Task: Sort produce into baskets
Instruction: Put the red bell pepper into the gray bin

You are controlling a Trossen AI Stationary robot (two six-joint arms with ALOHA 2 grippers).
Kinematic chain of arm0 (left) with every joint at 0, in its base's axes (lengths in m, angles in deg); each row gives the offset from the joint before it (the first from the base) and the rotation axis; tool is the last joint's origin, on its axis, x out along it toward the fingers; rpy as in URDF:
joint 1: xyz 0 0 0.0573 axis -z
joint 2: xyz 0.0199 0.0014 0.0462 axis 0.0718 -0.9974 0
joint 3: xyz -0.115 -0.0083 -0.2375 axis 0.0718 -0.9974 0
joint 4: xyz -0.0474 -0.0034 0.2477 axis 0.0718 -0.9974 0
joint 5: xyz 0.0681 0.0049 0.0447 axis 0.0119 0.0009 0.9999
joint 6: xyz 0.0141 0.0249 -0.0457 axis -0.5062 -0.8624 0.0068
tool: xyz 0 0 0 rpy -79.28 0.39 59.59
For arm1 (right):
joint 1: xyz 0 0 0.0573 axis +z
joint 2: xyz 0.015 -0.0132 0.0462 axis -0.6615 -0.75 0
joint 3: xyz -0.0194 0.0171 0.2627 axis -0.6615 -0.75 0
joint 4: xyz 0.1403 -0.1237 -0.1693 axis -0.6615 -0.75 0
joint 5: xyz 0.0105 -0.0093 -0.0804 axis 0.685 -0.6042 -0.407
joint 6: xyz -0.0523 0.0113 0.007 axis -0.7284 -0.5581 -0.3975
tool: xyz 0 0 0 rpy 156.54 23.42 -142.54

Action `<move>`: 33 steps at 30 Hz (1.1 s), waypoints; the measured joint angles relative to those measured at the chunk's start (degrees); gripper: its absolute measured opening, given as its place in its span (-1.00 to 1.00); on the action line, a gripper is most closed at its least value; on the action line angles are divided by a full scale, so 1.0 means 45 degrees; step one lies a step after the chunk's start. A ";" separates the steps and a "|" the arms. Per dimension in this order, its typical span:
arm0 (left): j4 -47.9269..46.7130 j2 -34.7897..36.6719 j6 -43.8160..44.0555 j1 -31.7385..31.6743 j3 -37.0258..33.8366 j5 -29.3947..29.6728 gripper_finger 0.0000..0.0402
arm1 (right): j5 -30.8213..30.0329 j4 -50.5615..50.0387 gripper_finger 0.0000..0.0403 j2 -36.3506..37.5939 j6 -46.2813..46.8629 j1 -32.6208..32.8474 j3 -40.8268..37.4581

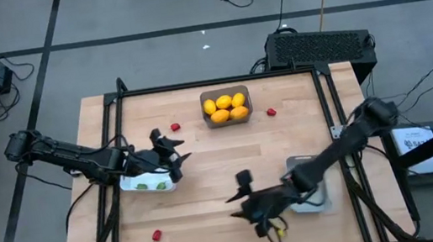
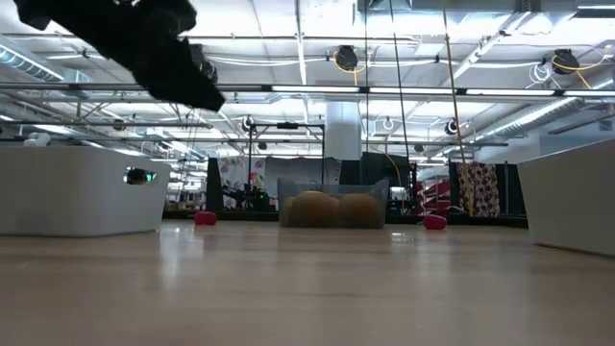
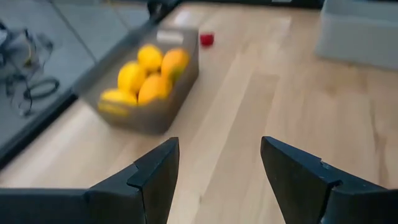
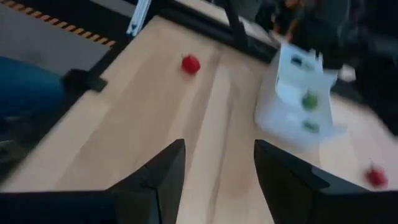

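Several yellow and orange fruits [image 1: 226, 107] lie in the dark grey basket [image 1: 245, 91] at the table's far middle. A pale basket [image 1: 147, 182] at the left holds small green pieces [image 4: 309, 99]. A second pale basket [image 1: 309, 188] stands at the right, partly under my right arm. Three red pieces lie loose on the wood: two beside the dark basket [image 1: 175, 127] [image 1: 271, 112] and one near the front left [image 1: 156, 235]. My left gripper [image 1: 171, 150] hovers open by the left basket's right end. My right gripper [image 1: 239, 190] hovers open near the table's middle front, pointing left.
A black frame [image 1: 215, 82] runs along the table's far and side edges. Bare wood lies between the three baskets. A black box [image 1: 318, 44] and cables lie on the floor beyond the far edge.
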 joint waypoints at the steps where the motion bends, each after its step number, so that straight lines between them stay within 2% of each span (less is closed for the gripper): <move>1: -0.0324 0.0000 0.0262 0.0000 0.0000 0.0006 0.17 | 0.0225 0.0846 -0.09 -0.0450 -0.0572 -0.0199 0.0000; 5: -0.1487 0.0000 0.1274 0.0000 -0.0004 0.0071 0.17 | 0.2402 0.4291 -0.09 -0.2391 -0.2088 -0.1111 0.0050; 9: -0.2167 0.0000 0.2122 0.0000 -0.0002 0.0073 0.17 | 0.3850 0.6125 -0.09 -0.4253 -0.2829 -0.2017 0.0810; 12: -0.2214 0.0000 0.2467 0.0010 -0.0005 0.0058 0.17 | 0.4743 0.6228 -0.09 -0.5418 -0.3038 -0.2608 0.2045; 19: -0.2491 0.0000 0.2474 0.0010 -0.0005 0.0092 0.17 | 0.7954 0.6040 -0.09 -0.8135 -0.2878 -0.3400 0.5779; 22: -0.2717 0.0000 0.2792 0.0027 0.0000 0.0088 0.17 | 0.8255 0.5077 -0.09 -0.9024 -0.2834 -0.3498 0.7479; 26: -0.2869 0.0103 0.2713 0.0276 0.0065 -0.0385 0.17 | 0.8245 0.1758 -0.09 -0.9469 -0.2742 -0.3505 0.9114; 29: -0.3373 0.0544 0.2198 0.0648 0.0798 -0.1147 0.17 | 0.8244 -0.0108 -0.09 -0.9460 -0.2807 -0.3505 0.9946; 33: -0.5285 0.1186 0.2358 0.1491 0.2251 -0.2084 0.17 | 0.8246 -0.1142 -0.09 -0.9368 -0.2529 -0.3464 1.0392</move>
